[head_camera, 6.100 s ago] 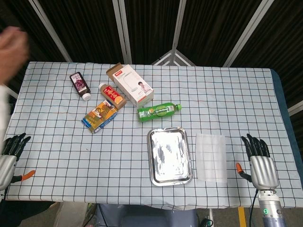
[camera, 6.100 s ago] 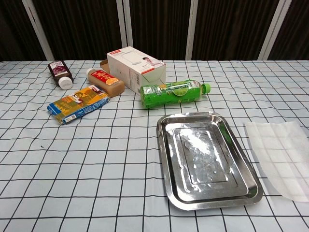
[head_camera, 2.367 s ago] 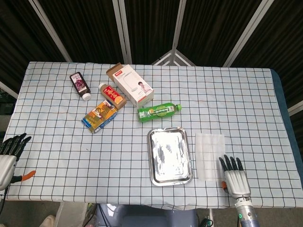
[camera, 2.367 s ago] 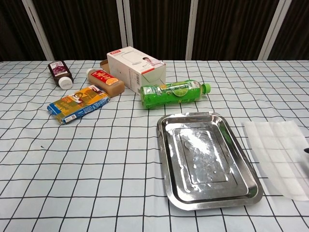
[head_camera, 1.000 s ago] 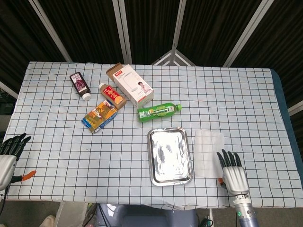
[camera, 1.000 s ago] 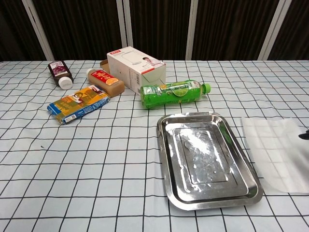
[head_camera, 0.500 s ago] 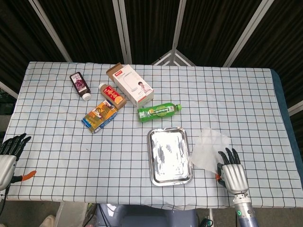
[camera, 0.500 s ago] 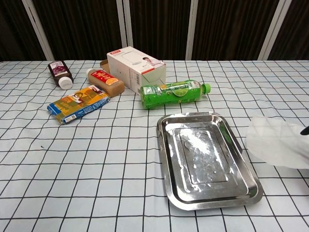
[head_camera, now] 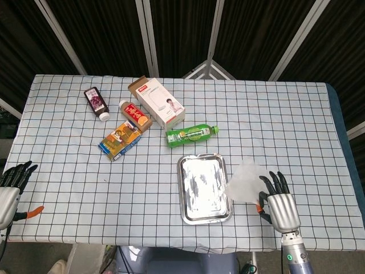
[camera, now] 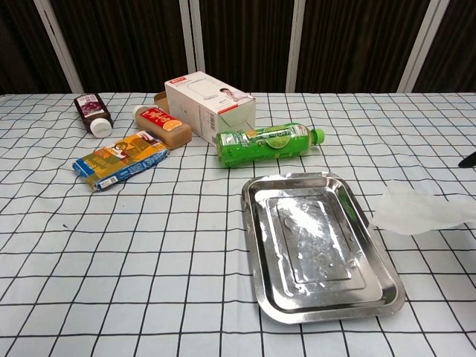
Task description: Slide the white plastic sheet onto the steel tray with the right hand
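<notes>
The white plastic sheet is bunched and lifted off the cloth just right of the steel tray. My right hand grips the sheet's right edge, fingers spread above it. In the chest view the sheet hangs crumpled beside the tray, its left tip near the tray's right rim, and only a dark fingertip shows at the right border. The tray holds nothing. My left hand hovers over the table's front left corner, fingers apart, holding nothing.
Behind the tray lies a green bottle. Further back left are a white box, a brown bottle, a dark bottle and a snack pack. The checked cloth stretches far behind my right hand.
The sheet lay flat earlier; now it is raised, crumpled and drawn left toward the tray. My right hand has moved left and down. The left hand is still.
</notes>
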